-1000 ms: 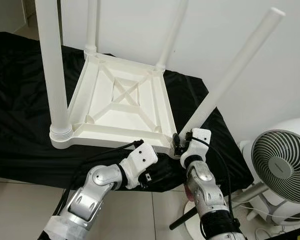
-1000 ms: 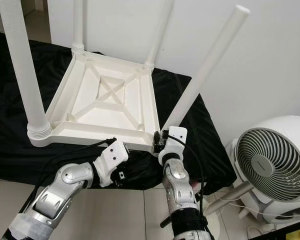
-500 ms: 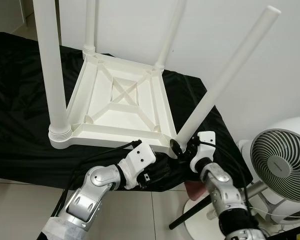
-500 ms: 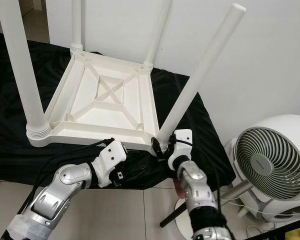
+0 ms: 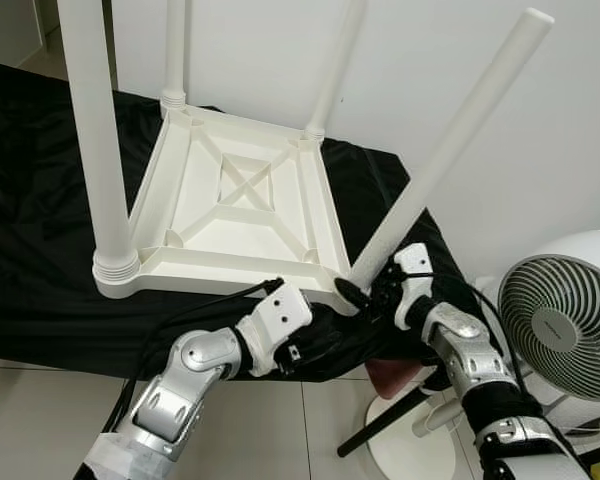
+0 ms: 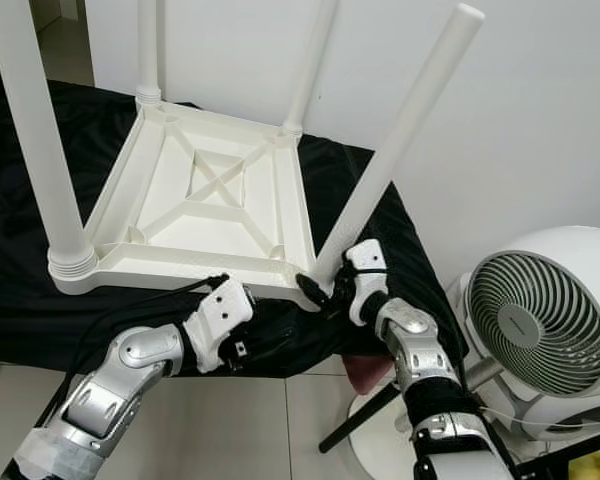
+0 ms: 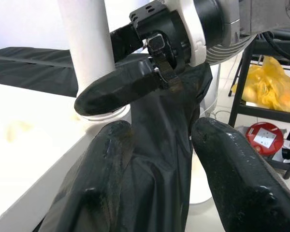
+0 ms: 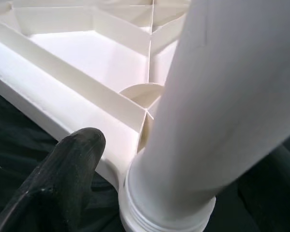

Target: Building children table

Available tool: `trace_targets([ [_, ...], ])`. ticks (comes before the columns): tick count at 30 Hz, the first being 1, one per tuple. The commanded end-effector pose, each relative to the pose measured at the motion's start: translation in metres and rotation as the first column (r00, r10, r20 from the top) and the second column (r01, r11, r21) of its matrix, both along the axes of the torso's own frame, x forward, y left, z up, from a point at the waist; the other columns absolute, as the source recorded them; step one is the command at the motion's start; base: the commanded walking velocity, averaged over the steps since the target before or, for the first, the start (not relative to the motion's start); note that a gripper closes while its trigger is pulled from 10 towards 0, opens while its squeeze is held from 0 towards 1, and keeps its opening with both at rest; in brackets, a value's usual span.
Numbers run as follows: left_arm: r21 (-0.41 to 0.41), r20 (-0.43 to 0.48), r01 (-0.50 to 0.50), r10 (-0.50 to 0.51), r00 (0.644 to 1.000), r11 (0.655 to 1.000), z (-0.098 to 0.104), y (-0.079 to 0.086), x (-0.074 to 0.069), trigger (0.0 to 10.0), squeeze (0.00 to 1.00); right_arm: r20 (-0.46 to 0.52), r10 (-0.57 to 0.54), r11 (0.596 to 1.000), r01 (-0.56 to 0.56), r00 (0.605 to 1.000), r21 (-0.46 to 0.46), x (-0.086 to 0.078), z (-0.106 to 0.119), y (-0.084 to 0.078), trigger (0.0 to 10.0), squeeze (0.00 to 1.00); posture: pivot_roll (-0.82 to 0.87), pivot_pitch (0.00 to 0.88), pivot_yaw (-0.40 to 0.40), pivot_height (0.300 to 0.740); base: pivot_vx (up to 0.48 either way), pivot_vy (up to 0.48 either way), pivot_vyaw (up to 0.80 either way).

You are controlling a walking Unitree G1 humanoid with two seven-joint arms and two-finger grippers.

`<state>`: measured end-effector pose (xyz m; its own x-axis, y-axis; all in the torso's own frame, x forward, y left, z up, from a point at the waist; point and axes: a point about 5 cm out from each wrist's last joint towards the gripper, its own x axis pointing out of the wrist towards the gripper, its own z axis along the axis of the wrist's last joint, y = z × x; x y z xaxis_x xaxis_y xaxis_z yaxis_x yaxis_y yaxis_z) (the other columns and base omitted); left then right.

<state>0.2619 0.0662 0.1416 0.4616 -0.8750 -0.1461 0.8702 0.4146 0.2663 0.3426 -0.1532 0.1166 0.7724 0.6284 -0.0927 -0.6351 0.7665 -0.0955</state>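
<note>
The white plastic table [image 5: 210, 270] lies upside down on a black cloth, with three legs standing upright in its corners. The fourth leg [image 5: 450, 150] leans out to the right, its threaded base at the near right corner socket [image 8: 140, 94]. My right gripper [image 5: 365, 292] is open around that base; one of its fingers [image 8: 72, 159] lies against the table's rim. My left gripper [image 7: 159, 130] is just below the same corner, open, with black cloth hanging between its fingers [image 7: 106, 159].
A white fan [image 5: 560, 325] on a stand is close on the right, with a black pole [image 5: 380, 430] and a reddish object [image 5: 390, 375] beneath my right arm. A white wall is behind. A yellow bag [image 7: 270, 92] sits on a rack.
My right forearm has swung out to the right, its wrist turning around the base of the leaning leg. The left arm has stayed put. The view shifted slightly.
</note>
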Motion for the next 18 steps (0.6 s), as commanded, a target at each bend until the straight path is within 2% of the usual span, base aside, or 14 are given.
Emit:
trace_targets([
  [1,-0.012,0.019,-0.002,0.002,1.000,1.000,0.004,-0.005,0.000,10.0,0.00,0.007,0.008,0.998,-0.008,1.000,-0.056,0.005,-0.001,-0.005,10.0,0.00,0.15,0.000,-0.219,0.740,0.000,0.000,0.00],
  [4,-0.012,0.019,-0.003,0.003,1.000,1.000,0.004,-0.005,0.000,10.0,0.00,0.011,0.017,0.998,-0.016,1.000,-0.063,0.006,-0.001,-0.004,10.0,0.00,0.15,0.000,-0.219,0.740,0.000,0.000,0.00],
  [5,-0.013,0.020,-0.003,0.004,1.000,1.000,0.004,-0.005,0.000,10.0,0.00,0.010,0.028,0.997,-0.027,1.000,-0.075,0.007,-0.001,-0.003,0.0,0.00,0.15,0.000,-0.220,0.740,0.000,0.000,0.00],
  [12,-0.015,0.022,-0.005,0.005,1.000,1.000,0.004,-0.007,0.000,10.0,0.00,-0.018,0.048,0.996,-0.049,0.999,-0.077,0.008,-0.006,-0.001,0.0,0.00,0.15,0.000,-0.227,0.740,0.000,0.000,0.00],
  [18,-0.020,0.019,-0.008,0.008,1.000,1.000,0.004,-0.008,0.000,10.0,0.00,-0.062,0.061,0.995,-0.066,0.996,-0.079,0.002,-0.016,-0.006,0.0,0.00,0.15,0.000,-0.230,0.740,0.000,0.000,0.00],
])
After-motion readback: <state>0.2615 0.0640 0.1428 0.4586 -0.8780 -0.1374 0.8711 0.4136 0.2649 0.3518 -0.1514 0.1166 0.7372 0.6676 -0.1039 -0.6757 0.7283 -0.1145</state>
